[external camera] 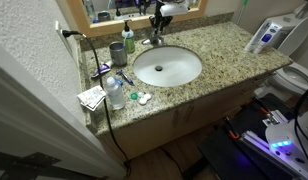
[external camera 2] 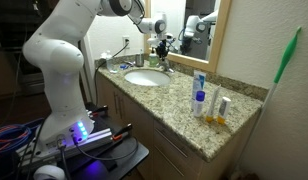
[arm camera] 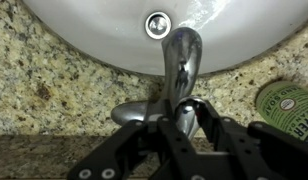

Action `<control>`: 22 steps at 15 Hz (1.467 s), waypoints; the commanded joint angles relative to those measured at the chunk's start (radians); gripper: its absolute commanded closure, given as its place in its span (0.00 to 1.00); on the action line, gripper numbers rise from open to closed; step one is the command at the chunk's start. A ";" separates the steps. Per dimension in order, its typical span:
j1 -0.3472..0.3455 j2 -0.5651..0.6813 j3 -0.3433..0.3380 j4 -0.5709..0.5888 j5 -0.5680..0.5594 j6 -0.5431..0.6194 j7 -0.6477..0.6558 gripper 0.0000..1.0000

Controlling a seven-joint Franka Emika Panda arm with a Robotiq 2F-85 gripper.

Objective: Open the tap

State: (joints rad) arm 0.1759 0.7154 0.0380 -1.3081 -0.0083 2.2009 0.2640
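Note:
The tap point(arm camera: 181, 55) is a small chrome faucet at the back of the white oval sink point(arm camera: 94, 30). Its short spout points over the basin. It also shows in both exterior views point(external camera: 154, 40) point(external camera 2: 164, 66). My gripper point(arm camera: 179, 115) comes down on the tap from above. Its black fingers sit on either side of the lever handle and press against the chrome. In both exterior views the gripper point(external camera: 157, 22) point(external camera 2: 162, 50) hangs right over the tap. No water runs from the spout.
A green soap bottle point(external camera: 129, 38) point(arm camera: 289, 105) and a grey cup point(external camera: 116, 52) stand beside the tap. Small bottles and clutter point(external camera: 114, 92) crowd one end of the granite counter. More bottles point(external camera 2: 199, 100) stand at the other end. A mirror frame is behind the tap.

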 commanded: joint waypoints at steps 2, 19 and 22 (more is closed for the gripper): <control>-0.041 -0.017 0.043 -0.012 0.088 -0.032 -0.049 0.93; -0.165 -0.437 0.130 -0.419 0.391 0.197 -0.234 0.31; -0.143 -0.585 0.109 -0.481 0.312 0.063 -0.239 0.10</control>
State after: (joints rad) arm 0.0148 0.2934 0.1745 -1.6673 0.3617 2.3631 0.0337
